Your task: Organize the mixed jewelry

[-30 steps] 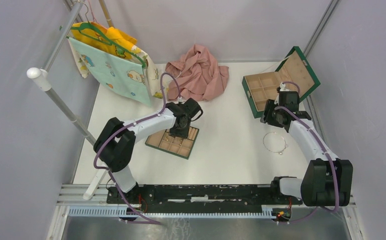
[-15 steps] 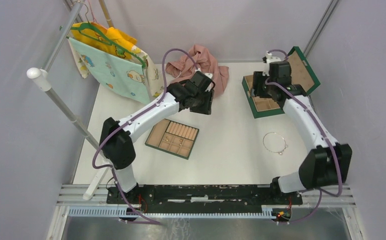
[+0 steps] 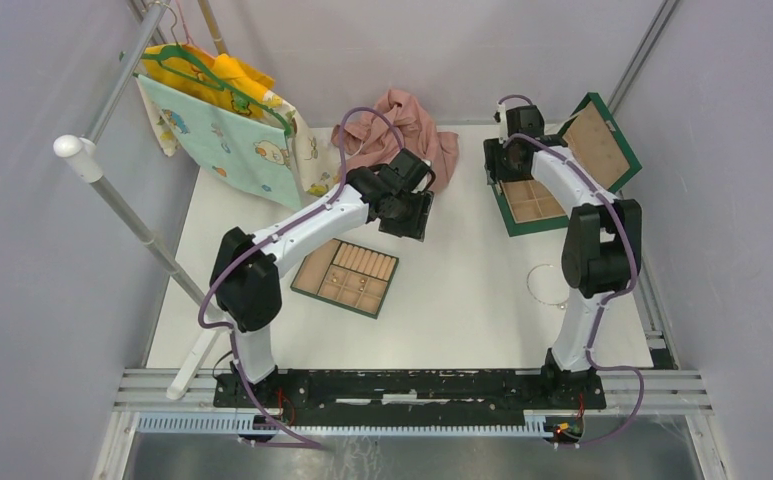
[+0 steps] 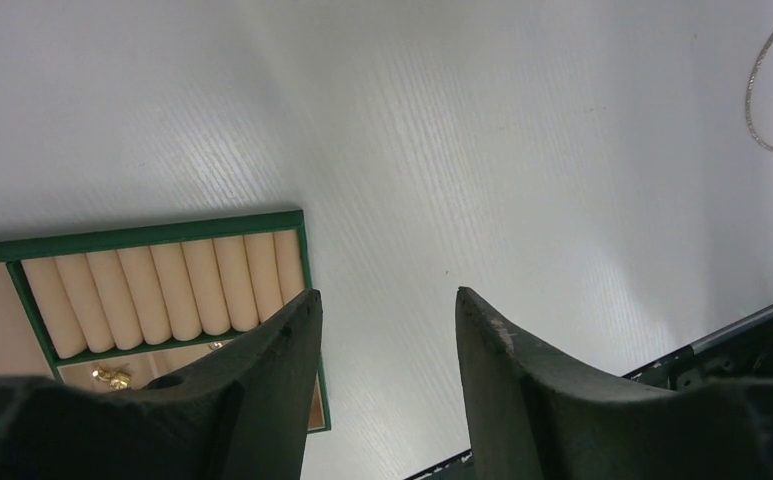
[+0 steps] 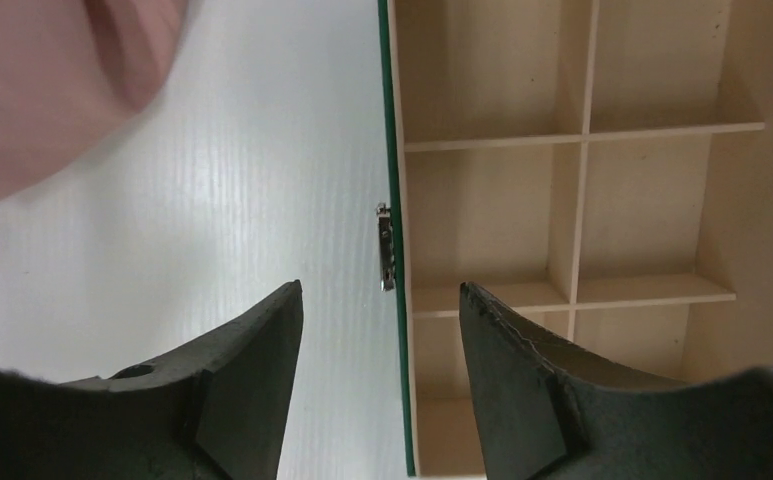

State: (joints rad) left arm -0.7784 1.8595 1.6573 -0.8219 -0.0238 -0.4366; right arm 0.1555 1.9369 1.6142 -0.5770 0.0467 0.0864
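The tan compartmented tray (image 3: 345, 277) lies at centre-left. In the left wrist view tiny pale-gold pieces (image 4: 112, 377) sit in a compartment of the tray (image 4: 152, 285), below its row of ring rolls. The thin silvery wire loop (image 3: 530, 283) lies on the table at the right, partly hidden by the right arm; it also shows in the left wrist view (image 4: 759, 95). My left gripper (image 3: 414, 212) is open and empty above the table, beyond the tray (image 4: 387, 300). My right gripper (image 3: 502, 158) is open and empty over the green box's left rim (image 5: 380, 290).
The open green box (image 3: 507, 215) stands at the back right with bare beige compartments (image 5: 482, 210) and a metal latch (image 5: 385, 245). A pink cloth (image 3: 397, 140) lies at the back centre. Printed fabric on hangers (image 3: 227, 125) hangs from a rail at the back left.
My left gripper rose off the tray and moved back and right. My right gripper moved from near the wire loop to the far left edge of the green box.
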